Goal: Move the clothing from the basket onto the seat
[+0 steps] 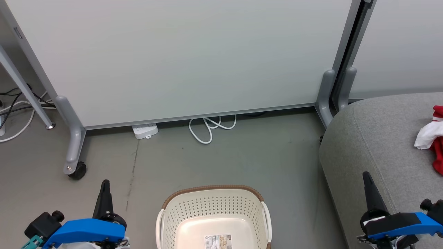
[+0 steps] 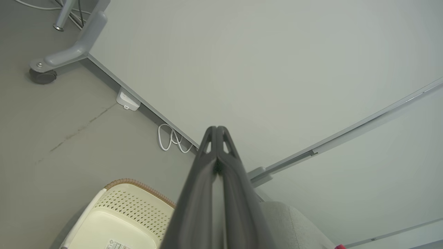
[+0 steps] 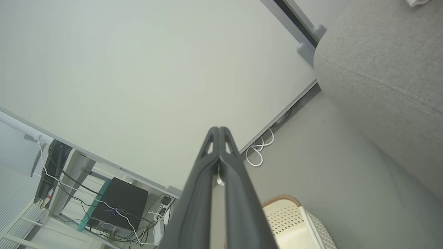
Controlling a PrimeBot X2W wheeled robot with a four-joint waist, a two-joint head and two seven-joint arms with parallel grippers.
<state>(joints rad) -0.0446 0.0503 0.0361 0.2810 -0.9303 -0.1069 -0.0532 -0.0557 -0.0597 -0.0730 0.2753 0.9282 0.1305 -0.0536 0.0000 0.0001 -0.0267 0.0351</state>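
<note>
The cream basket (image 1: 214,204) with its brown rim stands on the floor at the bottom centre; its inside holds nothing but a label sticker. Red and white clothing (image 1: 432,136) lies on the grey seat (image 1: 377,141) at the right edge. My left gripper (image 1: 105,183) is shut and empty, low to the left of the basket. Over the seat's front corner my right gripper (image 1: 366,174) is shut with nothing in it. The left wrist view shows shut fingertips (image 2: 217,128), the basket (image 2: 121,214) and the seat (image 2: 294,224). In the right wrist view the gripper (image 3: 219,129) sits beside the basket (image 3: 294,218) and seat (image 3: 380,69).
A pale partition panel (image 1: 180,58) on wheeled grey feet (image 1: 74,145) stands behind the basket. A white cable loop (image 1: 207,128) and a power strip (image 1: 144,130) lie at its base. More cables and a table leg (image 1: 24,86) are at the far left.
</note>
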